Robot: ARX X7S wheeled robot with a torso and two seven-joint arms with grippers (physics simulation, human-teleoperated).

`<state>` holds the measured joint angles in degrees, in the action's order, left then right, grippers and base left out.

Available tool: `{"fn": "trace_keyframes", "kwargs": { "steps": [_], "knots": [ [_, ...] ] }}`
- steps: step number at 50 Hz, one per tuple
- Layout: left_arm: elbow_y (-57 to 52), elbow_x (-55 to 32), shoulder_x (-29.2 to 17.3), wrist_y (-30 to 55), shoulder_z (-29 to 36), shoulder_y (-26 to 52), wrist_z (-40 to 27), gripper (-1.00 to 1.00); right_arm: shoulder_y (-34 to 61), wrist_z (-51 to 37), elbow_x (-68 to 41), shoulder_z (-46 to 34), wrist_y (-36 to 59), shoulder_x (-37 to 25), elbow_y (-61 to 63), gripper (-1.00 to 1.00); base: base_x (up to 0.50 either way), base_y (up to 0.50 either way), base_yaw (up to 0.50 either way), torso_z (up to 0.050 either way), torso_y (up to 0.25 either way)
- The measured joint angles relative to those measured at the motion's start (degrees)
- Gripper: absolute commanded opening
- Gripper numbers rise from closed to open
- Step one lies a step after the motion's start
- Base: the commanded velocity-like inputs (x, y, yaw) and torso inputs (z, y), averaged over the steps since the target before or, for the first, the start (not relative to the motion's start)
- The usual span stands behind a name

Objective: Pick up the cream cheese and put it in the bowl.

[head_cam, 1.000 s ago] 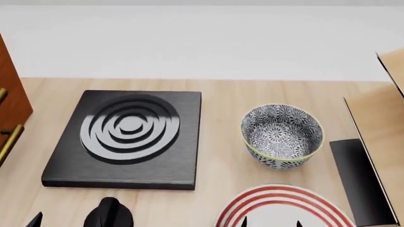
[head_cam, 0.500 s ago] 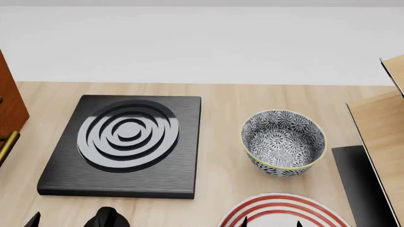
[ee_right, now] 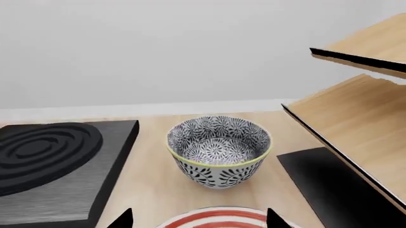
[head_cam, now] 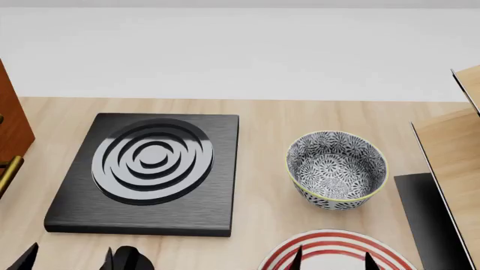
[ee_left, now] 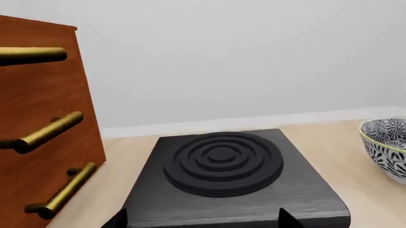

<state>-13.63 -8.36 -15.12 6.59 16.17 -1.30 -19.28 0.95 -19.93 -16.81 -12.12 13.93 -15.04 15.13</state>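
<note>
While both arms hang low at the near edge of the desk (head_cam: 270,118), only their dark finger tips peek into view. The left end effector (head_cam: 71,257) has its two tips set wide apart, and so does the right end effector (head_cam: 331,260), and neither one holds a thing. The bowl (head_cam: 336,169) stands upright on the desk, with black-and-white flowers inside and out and a thin yellow-green rim. Nothing lies inside it. Just beside it on the left sits a flat black stove plate (head_cam: 146,171) with grey rings. A white plate with red rings (head_cam: 330,250) lies near the bowl, under the right tips. A brown cabinet with gold handles (ee_left: 44,128) stands at the far left. Wooden shelves (ee_right: 355,118) rise at the right. I cannot see the cream cheese in any view.
</note>
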Motion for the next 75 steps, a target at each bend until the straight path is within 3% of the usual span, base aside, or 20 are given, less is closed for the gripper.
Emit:
{"fn": "trace_keyframes", "kwargs": {
  "steps": [11,21,30,38,47,75],
  "knots": [
    [-18.8,-2.2,-3.1,16.9,0.3,-1.3,-1.8,1.00,-0.9,-3.7,-4.6,1.8,13.1,-3.4,14.5,1.00,0.00,0.00,0.00,0.000,0.000],
    [-33.9,-6.8,-4.6,37.2,-0.3,1.5,-3.6,1.00,-0.2,-6.3,-12.9,5.7,25.6,-6.4,25.5,1.00,0.00,0.00,0.00,0.000,0.000],
    [-41.3,-20.6,-9.0,47.8,-2.1,5.1,-11.1,1.00,1.8,-9.3,-24.1,11.3,36.9,-8.1,32.0,1.00,0.00,0.00,0.00,0.000,0.000],
    [-43.9,-34.4,-14.7,49.5,-2.1,8.2,-20.4,1.00,3.1,-12.2,-31.6,15.0,43.5,-9.1,35.8,1.00,0.00,0.00,0.00,0.000,0.000],
    [-44.9,-42.2,-18.8,48.0,-1.9,9.5,-26.1,1.00,3.9,-13.8,-35.8,16.8,46.6,-9.7,37.6,1.00,0.00,0.00,0.00,0.000,0.000],
    [-45.1,-46.9,-23.5,43.4,3.1,11.1,-31.7,1.00,3.2,-14.4,-39.2,17.4,46.7,-10.7,38.6,1.00,0.00,0.00,0.00,0.000,-0.037]
  ]
}}
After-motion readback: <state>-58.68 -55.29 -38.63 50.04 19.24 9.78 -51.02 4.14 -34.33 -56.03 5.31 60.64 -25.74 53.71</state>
